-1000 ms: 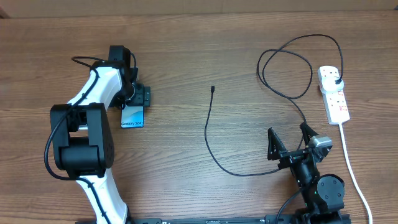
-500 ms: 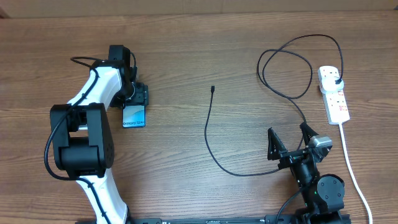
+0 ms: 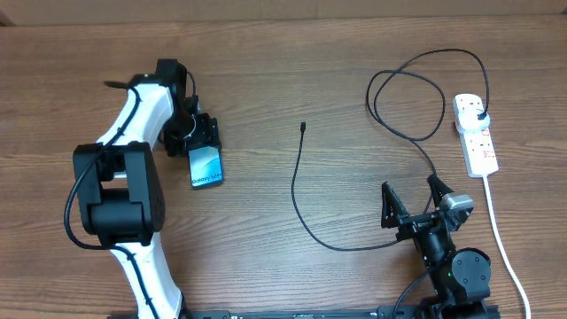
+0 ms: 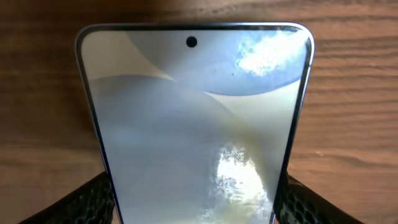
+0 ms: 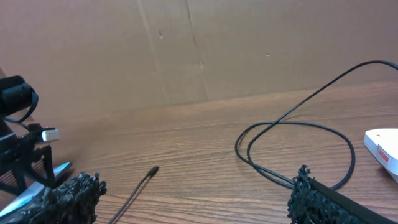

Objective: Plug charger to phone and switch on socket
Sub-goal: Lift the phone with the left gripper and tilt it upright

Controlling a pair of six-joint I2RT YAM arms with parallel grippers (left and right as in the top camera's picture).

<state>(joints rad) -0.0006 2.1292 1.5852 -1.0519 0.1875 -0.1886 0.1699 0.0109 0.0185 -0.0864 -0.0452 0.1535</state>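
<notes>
The phone (image 3: 205, 166) is held just above the wood table at the left, screen up with "Galaxy" text at its near short edge. My left gripper (image 3: 200, 135) is shut on its far end; in the left wrist view the phone (image 4: 196, 124) fills the frame between both fingers. The charger, a thin black cable (image 3: 297, 190), runs from its connector tip (image 3: 303, 126) at the table's middle in loops to a black plug (image 3: 481, 116) in the socket, a white power strip (image 3: 475, 134) at the right. My right gripper (image 3: 413, 206) is open and empty at the front right. The tip also shows in the right wrist view (image 5: 153, 170).
The strip's thick white cord (image 3: 501, 239) runs along the right side toward the front edge, close to my right arm. The cable's loops (image 3: 407, 97) lie behind my right gripper. A brown cardboard wall (image 5: 199, 50) stands at the far edge.
My left gripper has shifted the phone to the right and a little toward the front, turning it slightly. The right arm, cable and power strip have not moved.
</notes>
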